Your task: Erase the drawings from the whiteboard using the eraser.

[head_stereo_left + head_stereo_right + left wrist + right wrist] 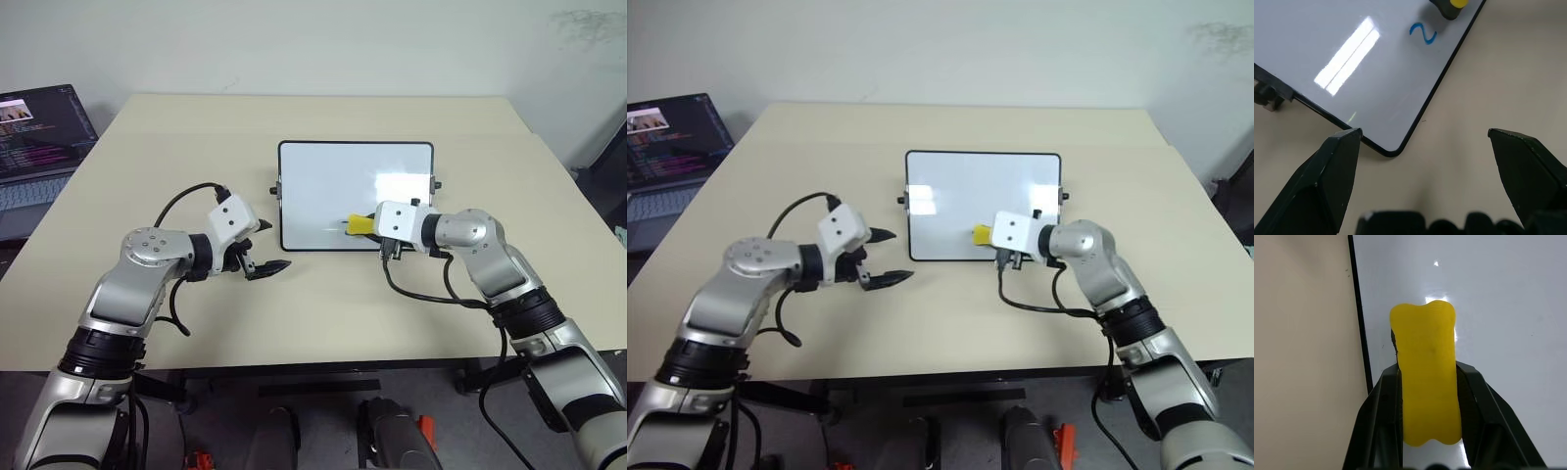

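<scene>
Over whiteboard (333, 186), right arm (470, 245) with eraser (359, 224)

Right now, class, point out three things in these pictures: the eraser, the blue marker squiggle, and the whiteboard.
eraser (1427, 377): right wrist view, middle of its yellow top face.
blue marker squiggle (1423, 34): left wrist view, centre of the stroke.
whiteboard (323, 191): left eye view, bare white surface left of the glare.

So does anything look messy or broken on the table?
Nothing stands out. The whiteboard stands upright and square on the table, with one blue squiggle left beside the eraser.
</scene>
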